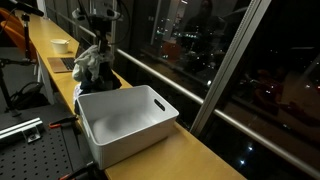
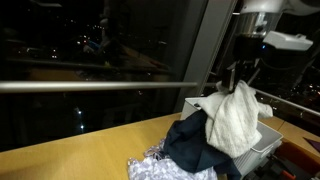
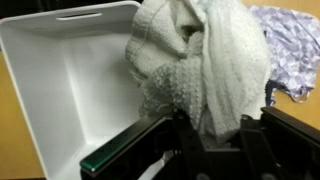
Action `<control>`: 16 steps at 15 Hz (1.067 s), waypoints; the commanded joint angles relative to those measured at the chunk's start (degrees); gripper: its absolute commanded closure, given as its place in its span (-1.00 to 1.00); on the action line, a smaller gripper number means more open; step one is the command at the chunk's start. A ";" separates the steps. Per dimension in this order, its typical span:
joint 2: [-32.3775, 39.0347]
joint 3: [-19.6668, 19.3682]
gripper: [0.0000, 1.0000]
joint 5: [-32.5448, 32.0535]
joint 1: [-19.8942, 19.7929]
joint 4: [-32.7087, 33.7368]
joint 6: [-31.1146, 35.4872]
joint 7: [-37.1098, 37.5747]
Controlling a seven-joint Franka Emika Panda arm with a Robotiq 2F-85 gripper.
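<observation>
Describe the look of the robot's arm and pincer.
The arm has rounded white casing with a pale boxy attachment beside it. The pincer is black and blocky; in the wrist view its fingers look flat, dark and glossy. No markings can be made out, but dark cables loop from the arm.

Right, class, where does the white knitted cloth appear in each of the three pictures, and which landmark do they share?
In an exterior view: white knitted cloth upper left, behind the white bin.
In an exterior view: cloth at right, hanging from the hand, over dark clothes.
Wrist view: cloth fills centre and right.
Shared landmark: the white bin.
</observation>
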 commanded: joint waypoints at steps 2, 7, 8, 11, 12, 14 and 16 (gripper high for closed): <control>-9.48 1.81 0.92 -3.88 -3.49 5.50 -11.41 2.19; -15.01 2.41 0.92 -6.09 -7.87 16.75 -24.29 0.34; -15.54 2.36 0.92 -6.61 -8.81 19.52 -26.74 -0.11; -15.80 1.95 0.92 -7.88 -11.53 29.24 -34.15 -2.71; -15.21 1.62 0.92 -8.30 -12.54 32.98 -36.42 -4.08; -13.61 1.45 0.92 -8.76 -14.12 37.51 -38.32 -5.75; -12.31 0.91 0.92 -8.02 -15.48 39.18 -37.92 -7.07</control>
